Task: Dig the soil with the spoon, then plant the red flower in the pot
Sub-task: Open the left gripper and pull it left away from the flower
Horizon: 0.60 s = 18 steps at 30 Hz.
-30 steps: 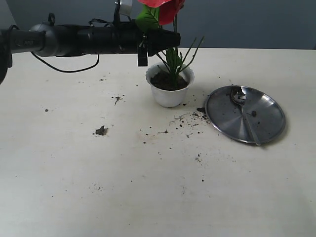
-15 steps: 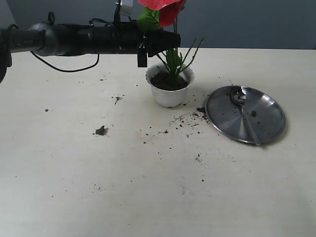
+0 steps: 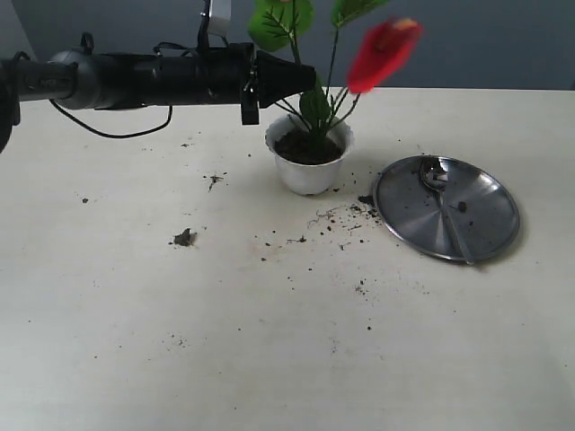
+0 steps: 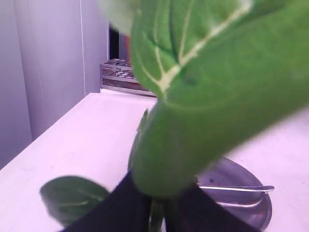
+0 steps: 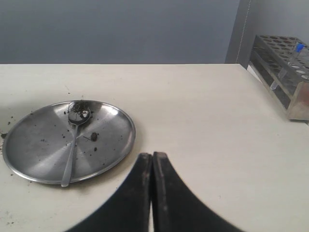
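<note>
The left fingers [image 3: 292, 79] reach in level from the left, above the tabletop [image 3: 269, 341]. They are nearly pressed together and, in the left wrist view, appear to pinch a thin green stem of the red flower [image 3: 381, 50] just above the pot [image 3: 310, 171].

The stems stand in the soil [image 3: 304, 146] inside the pot, so the planting looks all but done. The bloom is smeared with motion and leans out to the right, well off the pot's centre.

That is the main hazard. If the arm draws back while the fingers grip the stem, it could drag the flower out of the loose earth or tip the light pot. If the stem is let go abruptly, the top-heavy bloom may whip and lever the roots free.

Crumbs [image 3: 346, 215] already lie scattered in front of the pot, and a topple would add much more.

Further right, the spoon [image 3: 447, 215] lies on the steel plate [image 3: 490, 193], close enough that a falling pot could strike the plate's rim.

The right fingers [image 5: 137, 193] are pressed together on nothing, hovering beyond the plate, and are too far off to steady anything.
</note>
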Motion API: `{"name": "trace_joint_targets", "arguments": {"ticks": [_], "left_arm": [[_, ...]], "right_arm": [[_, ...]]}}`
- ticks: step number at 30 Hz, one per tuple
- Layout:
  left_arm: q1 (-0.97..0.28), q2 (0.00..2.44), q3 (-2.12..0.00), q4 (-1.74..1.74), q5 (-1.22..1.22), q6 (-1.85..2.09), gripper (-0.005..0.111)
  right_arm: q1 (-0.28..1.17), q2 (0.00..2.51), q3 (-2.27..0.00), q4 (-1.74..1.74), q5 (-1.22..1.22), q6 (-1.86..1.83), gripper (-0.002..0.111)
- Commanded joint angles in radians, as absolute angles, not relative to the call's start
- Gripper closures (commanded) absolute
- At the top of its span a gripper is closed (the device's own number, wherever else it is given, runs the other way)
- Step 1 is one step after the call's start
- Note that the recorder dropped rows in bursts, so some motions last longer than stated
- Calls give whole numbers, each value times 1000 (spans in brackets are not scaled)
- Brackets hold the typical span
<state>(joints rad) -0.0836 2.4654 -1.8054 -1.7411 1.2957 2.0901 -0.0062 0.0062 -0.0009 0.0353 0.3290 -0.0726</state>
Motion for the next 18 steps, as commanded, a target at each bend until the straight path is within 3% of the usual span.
{"name": "trace_joint_targets", "arguments": {"ticks": [1,18], "left_arm": [[-83,2509,-1782,-1615,1221,2077,106],[-81,2439,-1782,-1629,1221,2081,106]], "right_arm": [[-10,0,0,35,324,-76,109],[-10,0,0,35,321,-76,109]]}}
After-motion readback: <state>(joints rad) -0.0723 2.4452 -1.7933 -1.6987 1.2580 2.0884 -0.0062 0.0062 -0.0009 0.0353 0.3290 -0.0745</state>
